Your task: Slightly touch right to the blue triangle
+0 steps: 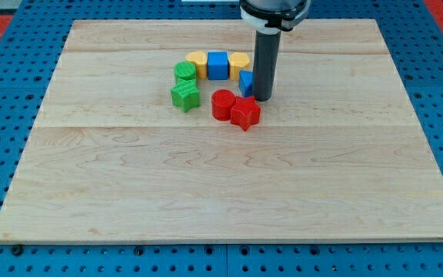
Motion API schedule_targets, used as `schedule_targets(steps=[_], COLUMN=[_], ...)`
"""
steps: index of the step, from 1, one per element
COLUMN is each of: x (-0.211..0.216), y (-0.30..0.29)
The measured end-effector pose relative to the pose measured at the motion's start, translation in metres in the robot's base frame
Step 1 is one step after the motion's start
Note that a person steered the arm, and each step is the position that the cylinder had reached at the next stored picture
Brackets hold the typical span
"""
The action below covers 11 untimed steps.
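The blue triangle lies near the top middle of the wooden board, partly hidden behind my rod. My tip rests on the board right at the triangle's right side, touching or almost touching it. A blue cube sits up and to the left of the triangle. A yellow block lies just above the triangle.
Another yellow block lies left of the blue cube. Two green blocks sit at the cluster's left. A red cylinder and a red star-like block lie just below the triangle and my tip.
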State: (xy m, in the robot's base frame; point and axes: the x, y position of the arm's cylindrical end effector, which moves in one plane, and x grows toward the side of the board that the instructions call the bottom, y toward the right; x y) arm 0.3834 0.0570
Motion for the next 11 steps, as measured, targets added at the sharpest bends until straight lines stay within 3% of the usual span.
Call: schedule_targets(steps=[1, 3, 11], x=[0.001, 0.000, -0.015], y=[-0.004, 0.048, 0.012])
